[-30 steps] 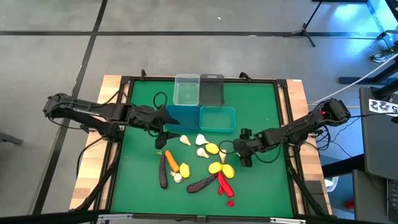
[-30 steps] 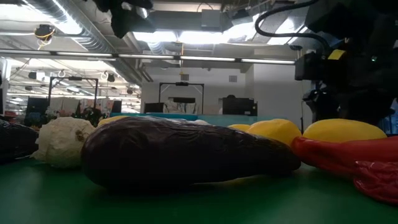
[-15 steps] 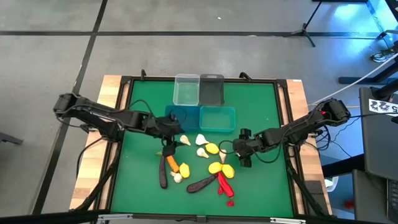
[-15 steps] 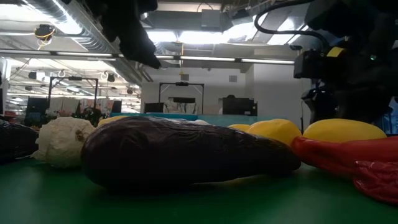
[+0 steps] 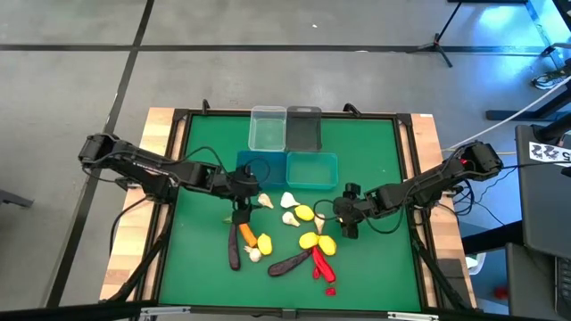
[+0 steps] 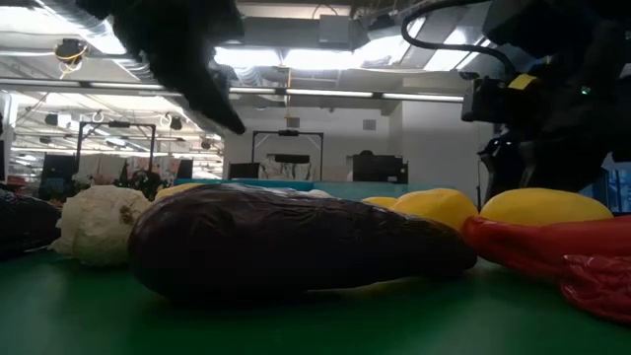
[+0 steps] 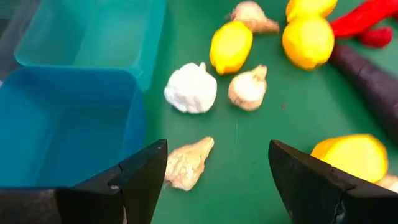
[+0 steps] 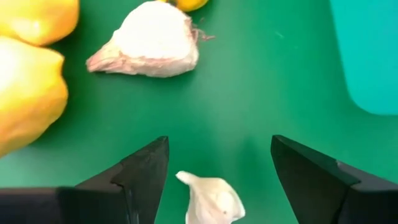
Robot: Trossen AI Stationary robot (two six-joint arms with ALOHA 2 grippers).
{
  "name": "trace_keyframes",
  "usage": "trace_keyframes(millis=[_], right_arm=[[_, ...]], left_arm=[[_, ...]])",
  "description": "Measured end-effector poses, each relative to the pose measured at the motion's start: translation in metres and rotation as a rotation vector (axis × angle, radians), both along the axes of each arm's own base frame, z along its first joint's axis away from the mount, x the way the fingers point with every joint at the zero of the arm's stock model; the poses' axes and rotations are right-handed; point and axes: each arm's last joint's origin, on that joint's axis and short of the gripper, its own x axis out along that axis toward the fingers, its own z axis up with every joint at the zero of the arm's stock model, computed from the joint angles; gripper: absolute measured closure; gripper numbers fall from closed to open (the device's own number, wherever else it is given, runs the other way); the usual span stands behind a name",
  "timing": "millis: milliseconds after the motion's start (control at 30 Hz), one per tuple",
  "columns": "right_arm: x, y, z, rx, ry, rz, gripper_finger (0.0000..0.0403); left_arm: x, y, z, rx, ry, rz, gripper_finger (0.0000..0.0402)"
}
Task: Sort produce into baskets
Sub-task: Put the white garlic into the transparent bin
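The produce lies loose on the green mat in front of the baskets: garlic bulbs (image 5: pixel 290 199), lemons (image 5: pixel 310 240), a carrot (image 5: pixel 246 231), eggplants (image 5: pixel 290 262) and red chilis (image 5: pixel 321 263). My left gripper (image 5: pixel 245 193) is open just in front of the blue basket (image 5: pixel 259 165). Its fingers are still well above a garlic piece (image 7: pixel 188 163), without touching it. My right gripper (image 5: pixel 343 214) is open at the pile's right side, with a small garlic piece (image 8: pixel 211 199) between its fingers, untouched. A whole garlic (image 8: pixel 149 50) and a lemon (image 8: pixel 25 81) lie beyond.
Four baskets stand in a cluster at the far middle: clear (image 5: pixel 268 129), dark grey (image 5: pixel 304 129), blue, and teal (image 5: pixel 312 169). In the low view an eggplant (image 6: pixel 296 242) fills the foreground, with a garlic (image 6: pixel 99 225) to its left. Bare mat lies to the left, right and near sides.
My left gripper has gone down from beside the blue basket, and now stands over the garlic piece in front of that basket. It has stayed open. The produce has not moved.
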Motion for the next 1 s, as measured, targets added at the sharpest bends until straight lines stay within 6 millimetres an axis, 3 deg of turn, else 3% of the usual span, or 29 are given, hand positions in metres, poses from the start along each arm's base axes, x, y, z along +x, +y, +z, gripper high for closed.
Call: trace_keyframes(millis=[267,600,1000], right_arm=[[0.000,0.000,0.000,-0.012,-0.005,-0.013,0.0123],[0.000,0.000,0.000,-0.010,-0.011,-0.017,0.0123],[0.001,0.000,0.001,-0.012,-0.023,-0.021,0.0123]], left_arm=[[0.002,-0.002,-0.019,0.074,-0.062,-0.089,0.0126],[0.019,-0.011,-0.067,0.161,0.085,-0.180,0.0126],[0.028,0.002,-0.065,0.278,0.063,-0.177,0.0126]])
